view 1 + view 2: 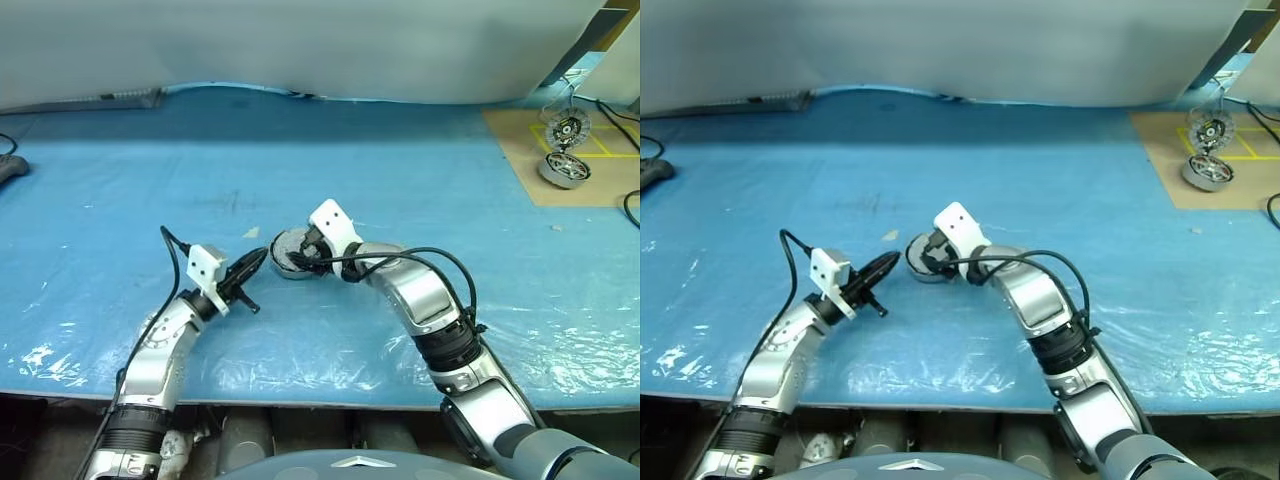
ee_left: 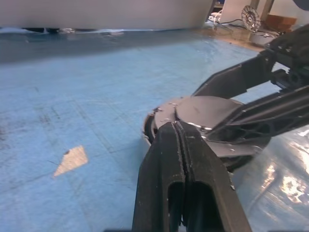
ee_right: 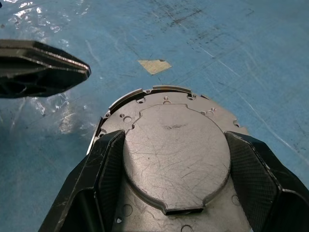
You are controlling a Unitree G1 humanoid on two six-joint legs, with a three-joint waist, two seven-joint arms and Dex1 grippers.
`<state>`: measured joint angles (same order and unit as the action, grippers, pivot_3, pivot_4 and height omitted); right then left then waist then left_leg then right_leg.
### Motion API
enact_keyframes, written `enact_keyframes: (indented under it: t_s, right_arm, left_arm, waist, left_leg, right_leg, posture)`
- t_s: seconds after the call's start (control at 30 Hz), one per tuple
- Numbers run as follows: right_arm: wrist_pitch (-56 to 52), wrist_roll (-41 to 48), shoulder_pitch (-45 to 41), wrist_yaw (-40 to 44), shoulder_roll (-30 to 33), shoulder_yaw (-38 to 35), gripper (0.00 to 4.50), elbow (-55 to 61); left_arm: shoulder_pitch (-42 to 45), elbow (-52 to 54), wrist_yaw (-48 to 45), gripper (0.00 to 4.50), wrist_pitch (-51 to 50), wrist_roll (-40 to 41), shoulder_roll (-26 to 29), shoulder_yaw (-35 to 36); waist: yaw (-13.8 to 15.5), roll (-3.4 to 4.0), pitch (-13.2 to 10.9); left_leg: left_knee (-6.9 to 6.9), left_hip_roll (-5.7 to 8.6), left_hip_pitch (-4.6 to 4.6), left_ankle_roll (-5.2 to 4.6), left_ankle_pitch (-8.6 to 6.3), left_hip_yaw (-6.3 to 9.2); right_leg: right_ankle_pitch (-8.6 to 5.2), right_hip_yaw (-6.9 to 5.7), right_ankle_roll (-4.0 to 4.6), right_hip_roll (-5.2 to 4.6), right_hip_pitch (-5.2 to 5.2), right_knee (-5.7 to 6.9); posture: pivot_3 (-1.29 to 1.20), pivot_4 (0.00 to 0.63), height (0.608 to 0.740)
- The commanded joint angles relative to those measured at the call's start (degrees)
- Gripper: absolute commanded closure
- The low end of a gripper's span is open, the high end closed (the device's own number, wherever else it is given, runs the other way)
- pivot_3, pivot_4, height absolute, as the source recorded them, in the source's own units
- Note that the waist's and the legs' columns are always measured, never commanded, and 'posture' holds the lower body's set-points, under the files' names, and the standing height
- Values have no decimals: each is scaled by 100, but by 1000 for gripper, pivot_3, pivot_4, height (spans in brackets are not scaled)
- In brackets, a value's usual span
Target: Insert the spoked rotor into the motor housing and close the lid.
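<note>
The table [image 1: 120, 190] is covered by a blue sheet, with a pale wall or screen behind it. At the far right corner, well apart from both grippers, a brown board [image 1: 560, 150] marked with yellow lines is seen; on it a silver spoked part [image 1: 563, 170] lies flat and a second wheel-like part [image 1: 567, 128] stands just behind it. A dark object [image 1: 10, 168] lies at the far left edge of the table, with a cable running to it. A small pale scrap of tape [image 3: 154, 65] is stuck to the sheet, just beyond the jaws of both grippers.

The motor housing [image 1: 282, 266] is held above the table between the jaws of the right gripper [image 3: 174, 164], with the lid [image 3: 176, 154] lying shut on top, its plain grey scratched outer face upward. The right jaws are held wide, one finger at each side of the raised round centre, and the pads appear to be in contact with it. The spoked rotor cannot be seen.

The left gripper [image 2: 179, 145] is set just beside the housing, opposite the right gripper. Its jaws are pressed fully together and nothing is held; the tips reach the near edge of the lid, though contact cannot be told for certain.

No readable writing or label is made out on any part.
</note>
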<state>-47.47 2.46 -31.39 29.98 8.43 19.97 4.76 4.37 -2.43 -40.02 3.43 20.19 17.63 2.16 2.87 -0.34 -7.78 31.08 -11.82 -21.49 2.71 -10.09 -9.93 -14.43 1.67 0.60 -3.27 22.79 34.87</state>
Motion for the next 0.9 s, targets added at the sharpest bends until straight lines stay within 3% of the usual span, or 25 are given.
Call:
enact_keyframes:
  t_s: [0.03, 0.43, 0.9]
  right_arm:
    - [211, 48, -30, 16, -24, 10, 1548, -70]
    - [-160, -1, -33, -525, -510, -30, 1548, -186]
    - [397, -305, 232, -777, -347, 208, 1548, -591]
  left_arm:
    - [23, -147, -111, 4500, 220, 42, 53, 155]
    - [-221, 0, 19, 4500, 459, -110, -101, 88]
    - [-273, 663, 275, 4500, -65, -76, -72, 14]
  waist:
    - [-1, 0, 0]
    - [-23, -2, -1]
    - [-34, -2, 0]
  left_leg:
    - [0, 0, 0, 0, 0, 0]
    - [5, -2, 1, 0, 0, 1]
    - [13, -3, 12, 0, 0, 1]
  right_leg:
    - [0, 0, 0, 0, 0, 0]
    - [0, 0, 1, 0, 0, 5]
    - [0, 2, 1, 0, -10, 11]
  posture:
    - [0, 150, 740]
    - [0, 150, 740]
    - [0, 150, 740]
